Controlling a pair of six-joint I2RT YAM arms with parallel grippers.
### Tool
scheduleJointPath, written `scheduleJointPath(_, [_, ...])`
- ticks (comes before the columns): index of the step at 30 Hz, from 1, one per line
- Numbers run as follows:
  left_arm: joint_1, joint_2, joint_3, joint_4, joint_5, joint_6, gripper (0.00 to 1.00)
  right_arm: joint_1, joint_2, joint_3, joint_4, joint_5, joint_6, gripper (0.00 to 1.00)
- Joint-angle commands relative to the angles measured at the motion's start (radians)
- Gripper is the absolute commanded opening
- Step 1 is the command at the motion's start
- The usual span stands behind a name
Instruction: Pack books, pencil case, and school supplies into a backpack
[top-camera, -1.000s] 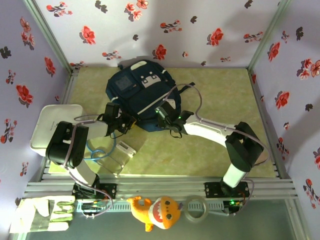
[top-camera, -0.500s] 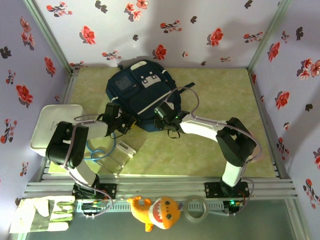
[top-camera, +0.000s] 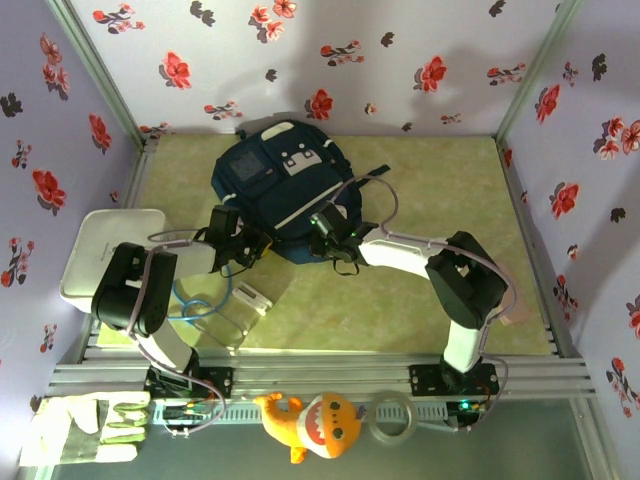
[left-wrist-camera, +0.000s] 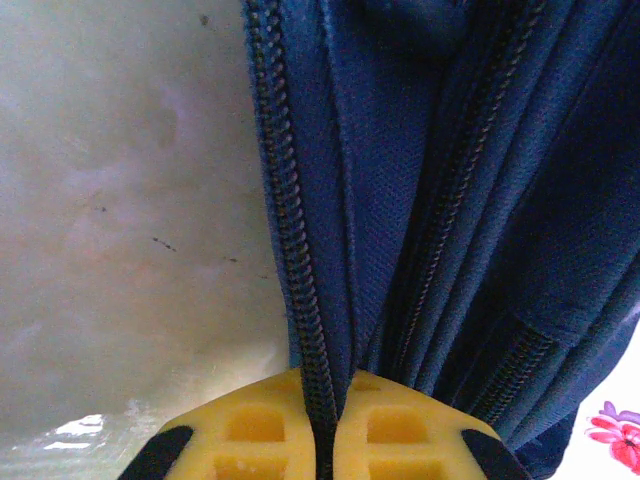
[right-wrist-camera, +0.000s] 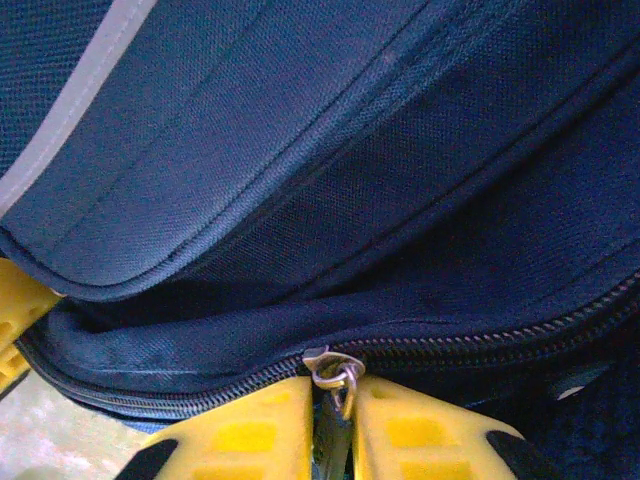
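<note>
Since the backpack (top-camera: 272, 185) is the biggest thing going, start there: it lies flat on the green table (top-camera: 430, 300) toward the back wall, front pocket up, and both arms reach in at its near edge. My read is that the step in hand is working the main compartment's zip so stuff can go in (can't judge from these views how much of it is undone). To do it well, one arm has to anchor the fabric while the other drags along the curve of the teeth, not straight across. Pull in line with the track, low and steady, or the soft bag will probably just bunch up and skid on the table; if the cloth goes slack between the two grips I'd expect a jam.

On the left of that near edge, the left gripper (left-wrist-camera: 322, 400) has its jaws squeezed right down; the yellow pads (left-wrist-camera: 250, 425) pinch the zipper tape (left-wrist-camera: 290, 220) of the bag, teeth running straight up out of the pinch. Further right, the right gripper (right-wrist-camera: 333, 400) has its jaws nearly together, just a sliver between them; the little metal zipper pull (right-wrist-camera: 337, 373) sits in that sliver, so it looks clamped on it. The hold is right at the tips though, so a hard yank could pop it loose.
</note>
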Motion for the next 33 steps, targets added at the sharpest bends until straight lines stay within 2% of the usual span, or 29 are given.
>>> scheduleJointPath(1, [0.006,-0.016,0.011,0.013,-0.01,0.021,0.02,-0.003,-0.06,-0.029,-0.022,0.051,0.013,0.15])
scheduleJointPath(14, [0.005,-0.008,0.015,0.016,-0.009,0.025,0.02,-0.009,-0.132,-0.068,-0.125,0.189,-0.021,0.05])
scheduleJointPath(19, [0.005,-0.009,0.01,0.013,-0.009,0.028,0.02,-0.029,-0.145,-0.064,-0.207,0.361,-0.07,0.0])
scheduleJointPath(24, [-0.002,-0.025,0.021,-0.019,-0.003,0.05,0.02,-0.064,-0.137,-0.047,-0.285,0.452,-0.082,0.0])
scheduleJointPath(27, [-0.014,-0.039,0.031,-0.045,-0.003,0.069,0.02,-0.07,-0.134,-0.047,-0.3,0.445,-0.082,0.0])
scheduleJointPath(33, [-0.052,-0.055,0.052,-0.104,-0.004,0.113,0.02,-0.052,-0.188,-0.156,-0.326,0.307,-0.035,0.0])
